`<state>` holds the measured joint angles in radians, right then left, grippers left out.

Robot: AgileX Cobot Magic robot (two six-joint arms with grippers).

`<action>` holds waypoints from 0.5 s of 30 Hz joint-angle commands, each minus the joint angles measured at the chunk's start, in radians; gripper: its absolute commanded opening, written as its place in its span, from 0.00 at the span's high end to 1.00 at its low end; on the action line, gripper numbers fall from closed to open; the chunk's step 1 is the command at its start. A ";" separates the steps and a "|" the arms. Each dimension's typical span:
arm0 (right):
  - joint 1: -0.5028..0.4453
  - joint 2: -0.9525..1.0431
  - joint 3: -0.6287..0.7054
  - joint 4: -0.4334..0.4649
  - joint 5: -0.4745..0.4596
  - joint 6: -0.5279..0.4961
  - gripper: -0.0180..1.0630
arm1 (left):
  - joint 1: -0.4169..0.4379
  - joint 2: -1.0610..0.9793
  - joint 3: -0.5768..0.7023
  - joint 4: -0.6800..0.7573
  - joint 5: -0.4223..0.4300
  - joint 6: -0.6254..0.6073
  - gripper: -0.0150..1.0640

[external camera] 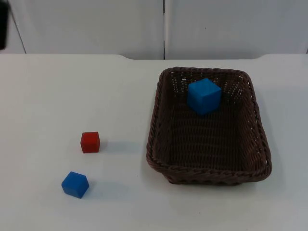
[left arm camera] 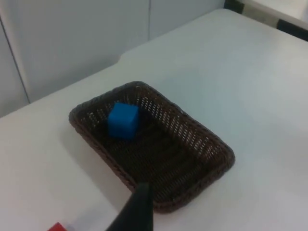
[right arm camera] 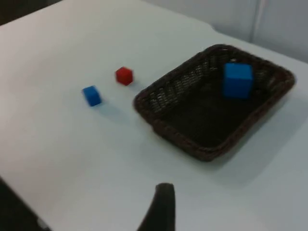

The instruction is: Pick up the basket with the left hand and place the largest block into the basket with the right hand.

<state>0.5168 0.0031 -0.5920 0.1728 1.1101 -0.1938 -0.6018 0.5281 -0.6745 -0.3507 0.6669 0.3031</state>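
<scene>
A dark brown woven basket (external camera: 207, 174) rests on the white table, right of centre. The largest block, a big blue cube (external camera: 204, 96), lies inside it against the far wall. The left wrist view has the basket (left arm camera: 226, 154) and the cube (left arm camera: 122, 120) some way ahead of my left gripper (left arm camera: 137, 211). My right gripper (right arm camera: 161, 207) is likewise held high and well back from the basket (right arm camera: 144, 103) and cube (right arm camera: 237, 80). Both arms are moving, clear of the basket, touching nothing.
A small red block (external camera: 90, 142) and a small blue block (external camera: 75, 184) sit on the table left of the basket, also seen as red block (right arm camera: 124, 75) and blue block (right arm camera: 91, 95). The grey partition wall (external camera: 96, 24) closes the far edge.
</scene>
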 commanded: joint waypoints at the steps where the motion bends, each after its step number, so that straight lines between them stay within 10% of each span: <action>1: 0.002 -0.003 0.020 0.039 0.001 -0.050 0.31 | -0.006 -0.042 0.005 0.006 0.053 0.010 0.10; 15: 0.002 -0.003 0.065 -0.050 -0.008 0.006 0.31 | -0.006 -0.344 0.069 0.297 0.188 -0.298 0.10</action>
<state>0.5168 0.0031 -0.5278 0.1308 1.1094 -0.1956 -0.6018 0.1939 -0.6120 -0.0764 0.8484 0.0439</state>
